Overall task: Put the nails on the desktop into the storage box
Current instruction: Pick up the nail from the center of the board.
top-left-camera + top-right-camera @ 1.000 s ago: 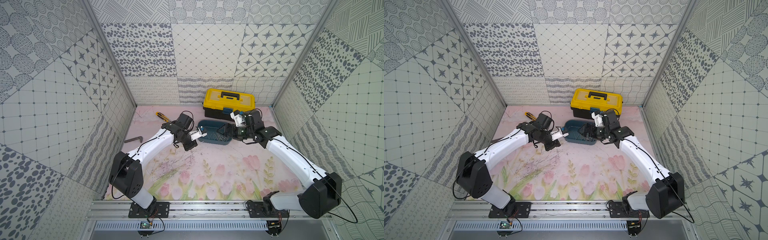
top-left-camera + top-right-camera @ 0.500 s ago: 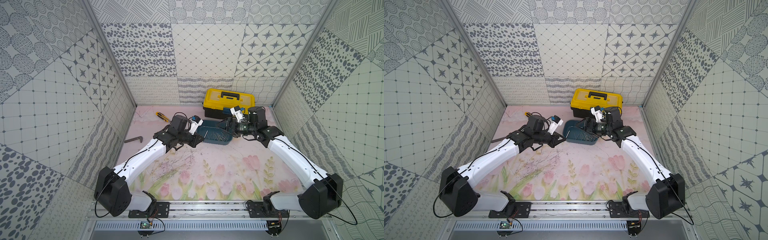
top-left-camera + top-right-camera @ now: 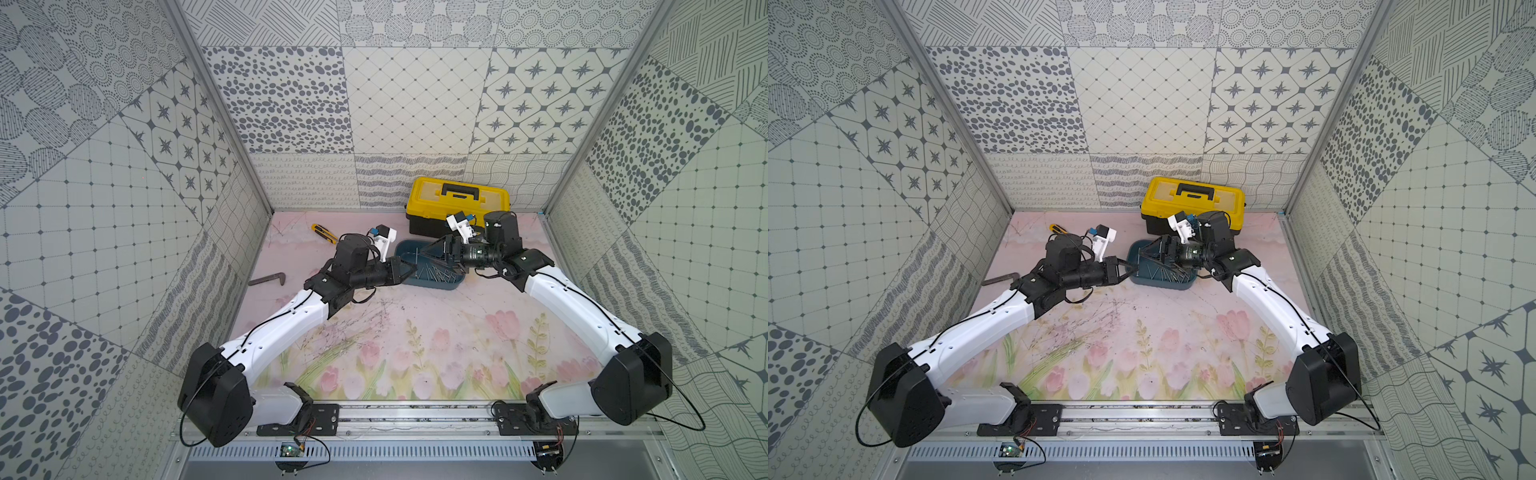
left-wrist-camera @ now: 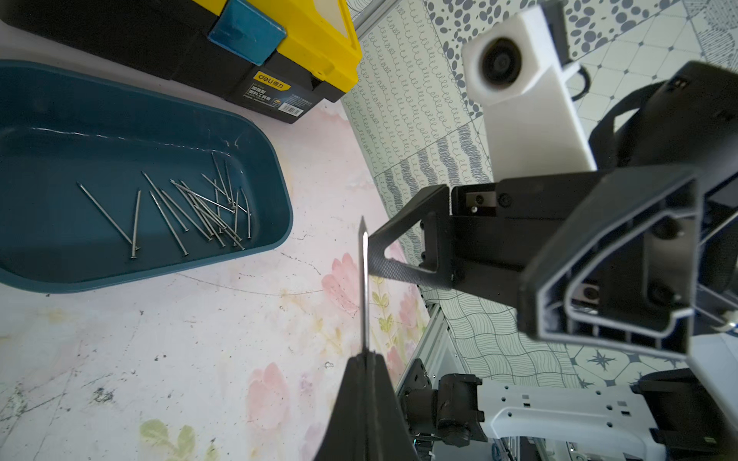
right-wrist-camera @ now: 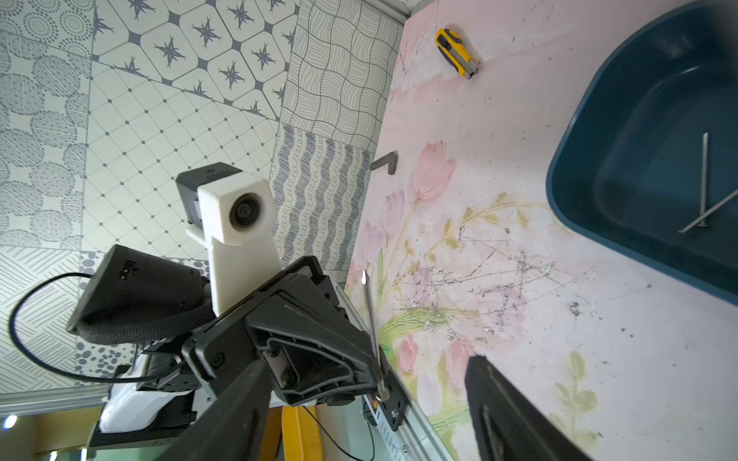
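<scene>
One nail (image 4: pixel 364 287) pinched in left tool (image 4: pixel 365 356), right tool (image 3: pixel 434 252) spread wide, toolbox (image 4: pixel 279 92) labelled "deli".

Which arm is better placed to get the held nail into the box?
Left, most likely: the left fingers are shut on the nail beside the box, so a short reach would drop it in. The right fingers are open and empty above the box.

Left pincer (image 4: pixel 364 357) clamped, right pincer (image 3: pixel 432 251) spread apart.
</scene>
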